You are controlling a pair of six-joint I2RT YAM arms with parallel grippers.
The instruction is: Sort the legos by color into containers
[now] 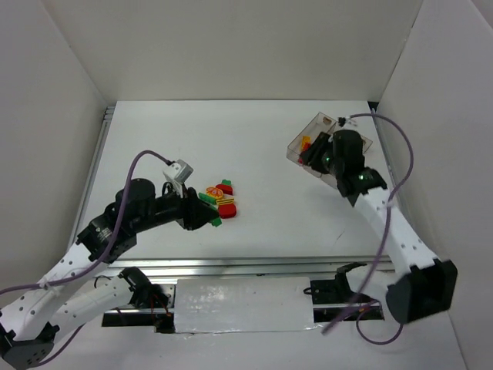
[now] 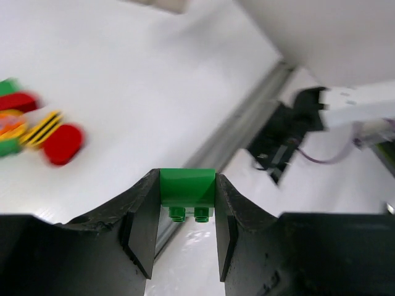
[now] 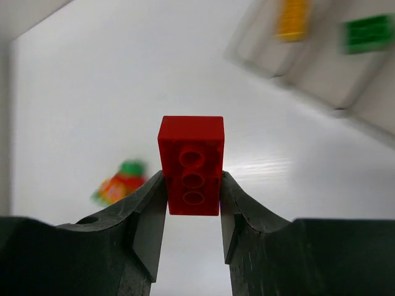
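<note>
My left gripper (image 2: 185, 197) is shut on a green brick (image 2: 187, 188), studs toward the camera; in the top view it (image 1: 212, 218) hangs just left of the brick pile (image 1: 219, 198). My right gripper (image 3: 192, 197) is shut on a red brick (image 3: 191, 163) held above the table; in the top view it (image 1: 311, 157) hovers at the near left side of the clear tray (image 1: 360, 143). The tray (image 3: 321, 68) holds a yellow brick (image 3: 292, 17) and a green brick (image 3: 368, 32) in separate compartments. The pile of red, green and orange bricks (image 2: 34, 126) lies on the table.
The table's metal front rail (image 2: 244, 117) runs some way in front of the left gripper. White walls enclose the table on three sides. The right arm's base and purple cable (image 1: 385, 231) stand at the right front.
</note>
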